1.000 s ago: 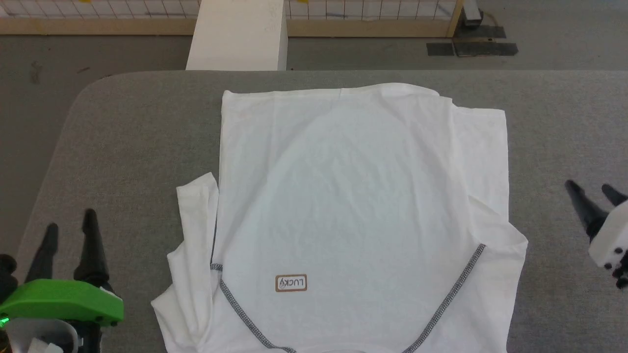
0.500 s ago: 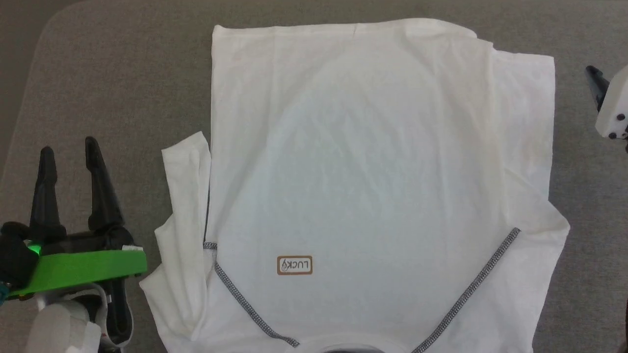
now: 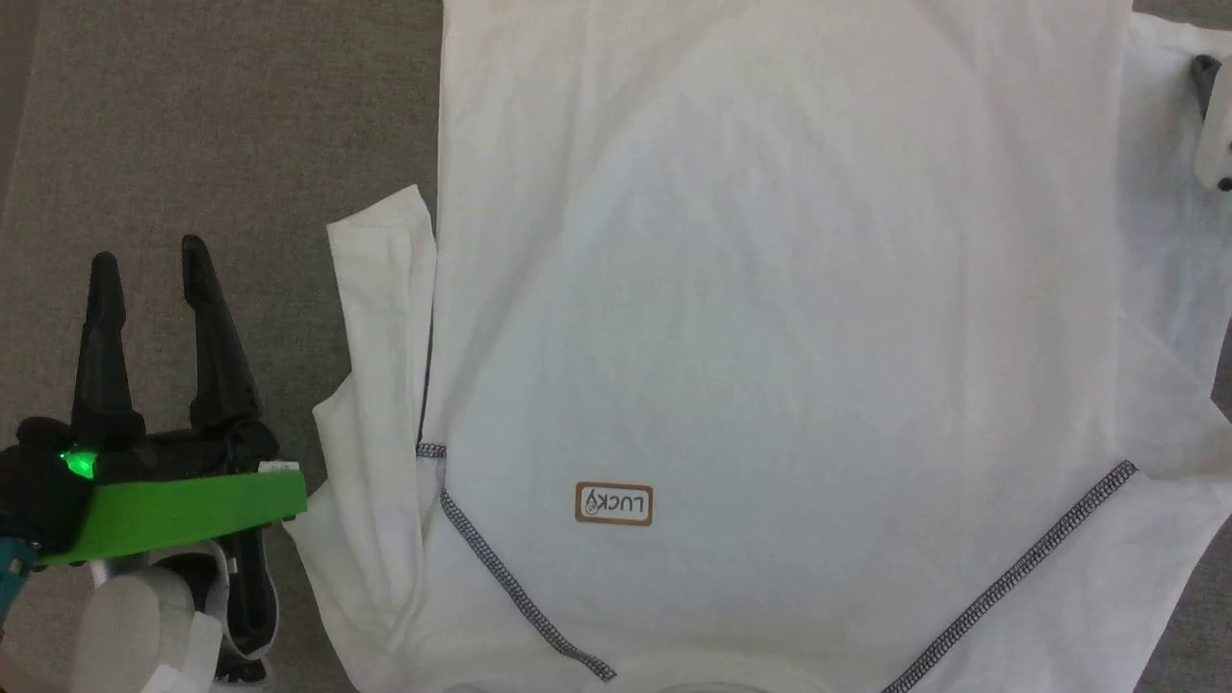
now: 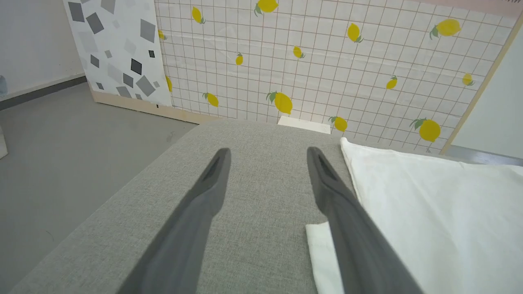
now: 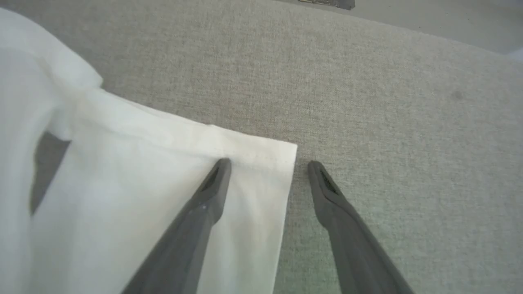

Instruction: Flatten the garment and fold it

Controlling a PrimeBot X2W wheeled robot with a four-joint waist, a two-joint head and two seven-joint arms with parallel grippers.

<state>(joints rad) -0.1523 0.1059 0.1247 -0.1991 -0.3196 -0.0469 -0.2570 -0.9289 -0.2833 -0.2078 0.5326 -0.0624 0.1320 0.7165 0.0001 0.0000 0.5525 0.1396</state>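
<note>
Garment (image 3: 770, 289) lies spread on the grey table (image 3: 192, 115), LUCKY patch (image 3: 614, 503) facing up; the head view cuts off its far hem, neckline and right side, and the frame edge cuts off most of the right gripper (image 5: 269, 163). Left gripper (image 3: 148, 252): fingers well apart, empty, over bare table just left of the garment's left sleeve (image 3: 380, 318); right gripper: fingers likewise spread, empty, straddling the garment's far right corner, contact with cloth not discernible. Versus 0.5 s ago: camera has dipped closer, and the right gripper, then clear of the garment's right edge, now overlaps it.
</note>
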